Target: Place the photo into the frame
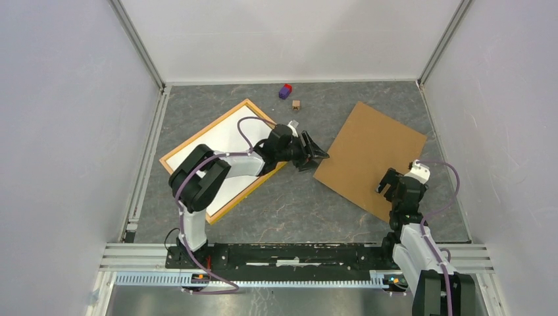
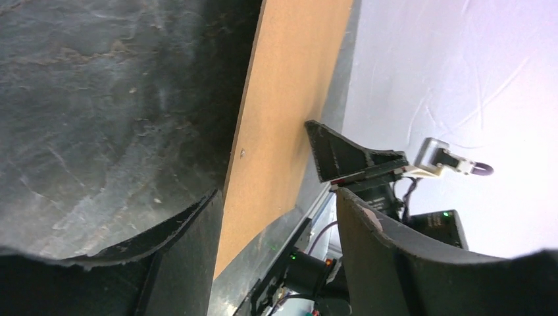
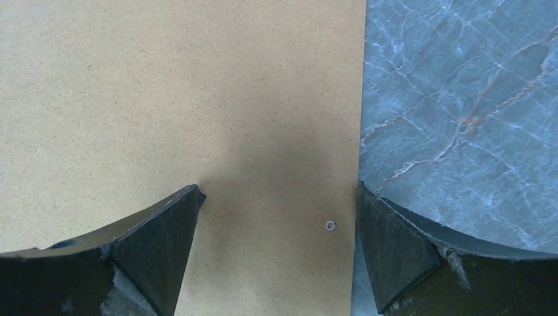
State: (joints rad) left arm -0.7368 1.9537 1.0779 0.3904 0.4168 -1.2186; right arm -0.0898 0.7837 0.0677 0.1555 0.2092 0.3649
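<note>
From up top the photo [image 1: 227,141] lies white side up inside the frame [image 1: 204,129] on the left, the left wrist cam shows the left gripper [image 1: 317,158] spread and empty over the table [image 2: 99,99], and the right wrist cam has the right gripper [image 3: 276,217] wide open, empty, over the brown board [image 3: 164,99].
</note>
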